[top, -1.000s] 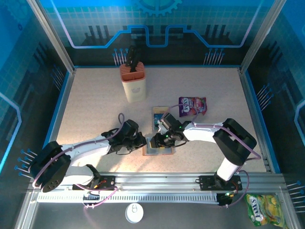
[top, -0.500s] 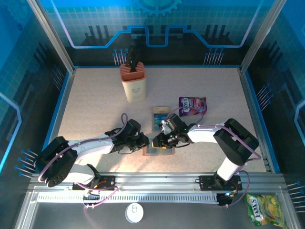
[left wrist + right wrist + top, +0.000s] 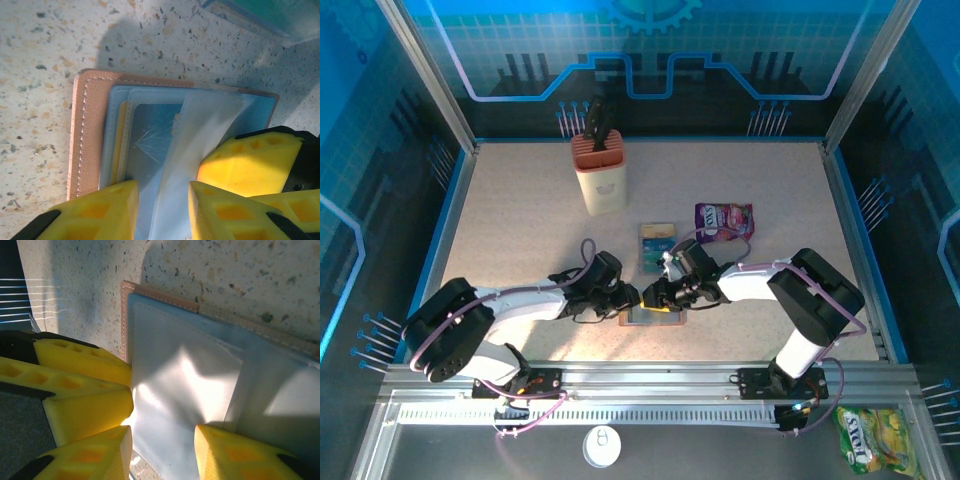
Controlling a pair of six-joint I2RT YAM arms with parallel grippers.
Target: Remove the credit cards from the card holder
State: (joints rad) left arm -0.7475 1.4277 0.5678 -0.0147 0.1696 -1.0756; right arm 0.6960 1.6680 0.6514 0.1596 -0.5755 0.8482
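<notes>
Toward the left of the surface (image 3: 520,220) we count one tan knife block (image 3: 600,178), standing upright and well apart from the work. Nearer the middle, one brown card holder (image 3: 655,318) lies open and flat at the near side. Two claws meet over it with their tips close together, the left claw (image 3: 631,296) from the left and the right claw (image 3: 653,297) from the right. The left wrist view shows the left claw spread, its yellow fingers (image 3: 100,212) astride a clear pocket flap. Inside the grey-blue pockets we count one teal credit card (image 3: 150,135), with a yellow-tan strip along its left edge. The right wrist view shows the right claw spread too, above the holder's pale pocket. Just beyond the holder sits one clear box (image 3: 657,243) with teal contents, and to its right lies one purple packet (image 3: 724,220).
</notes>
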